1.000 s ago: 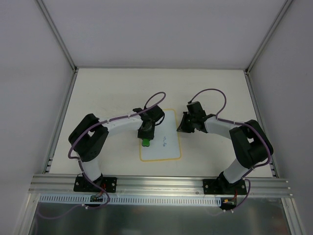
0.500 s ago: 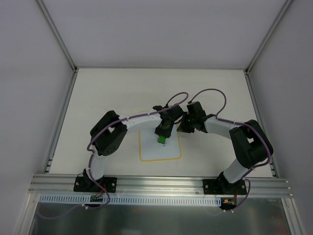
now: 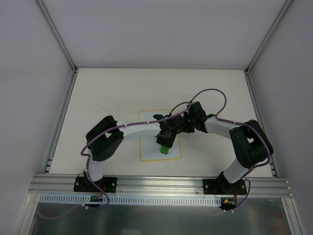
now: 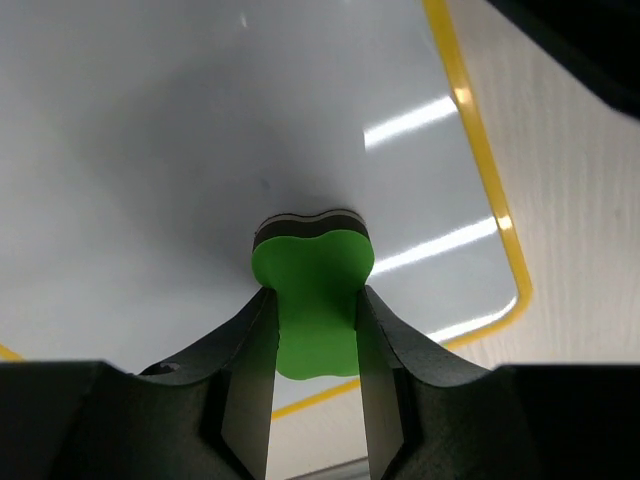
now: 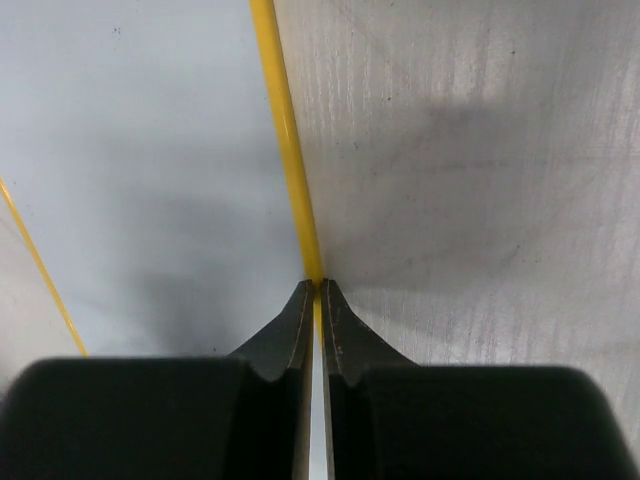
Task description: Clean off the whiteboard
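The whiteboard [image 3: 149, 147], white with a thin yellow rim, lies flat at the table's middle. My left gripper [image 3: 165, 139] is shut on the green peanut-shaped eraser [image 3: 166, 149] and holds it against the board near its near-right corner. In the left wrist view the eraser [image 4: 312, 265] sits between my fingers on the whiteboard [image 4: 200, 130], and no blue marks show there. My right gripper [image 3: 183, 126] is shut, its tips resting on the board's right rim. In the right wrist view the right gripper [image 5: 316, 285] touches the yellow rim [image 5: 285, 130].
The cream table [image 3: 112, 93] is boxed in by grey walls with metal posts. An aluminium rail [image 3: 156, 183] runs along the near edge with both arm bases. The left arm's forearm and purple cable cross over the board's far half.
My left gripper has carried the eraser from the board's left side across to its right and nearer. The blue marks seen earlier no longer show. The right gripper has stayed on the rim.
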Robot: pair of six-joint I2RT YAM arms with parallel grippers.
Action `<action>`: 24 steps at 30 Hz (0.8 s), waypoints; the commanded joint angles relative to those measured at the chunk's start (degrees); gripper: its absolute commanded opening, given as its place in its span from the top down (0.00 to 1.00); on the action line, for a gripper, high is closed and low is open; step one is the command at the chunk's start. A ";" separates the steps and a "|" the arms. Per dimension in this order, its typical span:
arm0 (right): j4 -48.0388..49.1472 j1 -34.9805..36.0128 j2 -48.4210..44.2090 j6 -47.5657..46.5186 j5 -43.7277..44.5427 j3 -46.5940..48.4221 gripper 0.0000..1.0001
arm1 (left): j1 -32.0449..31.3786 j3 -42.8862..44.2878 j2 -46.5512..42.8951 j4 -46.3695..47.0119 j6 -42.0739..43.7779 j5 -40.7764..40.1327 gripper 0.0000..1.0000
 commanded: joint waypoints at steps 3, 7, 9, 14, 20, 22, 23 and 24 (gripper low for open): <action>-5.66 0.05 2.62 -0.35 6.34 -1.40 0.99 | -5.63 -2.39 1.41 -4.67 -2.25 7.98 1.00; -5.66 0.05 2.35 -0.35 6.26 -1.40 1.00 | -5.99 -3.44 1.68 -5.20 -3.05 7.28 1.00; -5.66 0.05 2.27 -0.44 6.25 -1.57 1.00 | -5.55 -3.53 1.24 -5.90 -3.05 6.22 1.00; -5.66 0.05 2.18 -0.52 6.43 -2.01 1.00 | -2.74 -4.41 -0.77 -7.13 -2.96 2.10 1.00; -5.66 -0.30 2.00 -0.70 6.43 -2.19 1.00 | 4.37 -9.33 -4.64 -7.39 -2.26 -1.60 1.00; -5.66 -0.39 1.92 -0.79 6.43 -2.45 1.00 | 8.15 -10.39 -5.26 -7.39 -1.03 -2.56 1.00; -5.58 -0.39 1.91 -0.79 6.52 -2.45 0.99 | 9.21 -10.48 -5.44 -7.39 -0.59 -3.61 1.00; -5.66 -0.48 1.83 -0.79 6.52 -2.54 1.00 | 11.13 -10.13 -5.44 -7.39 -0.06 -4.15 1.00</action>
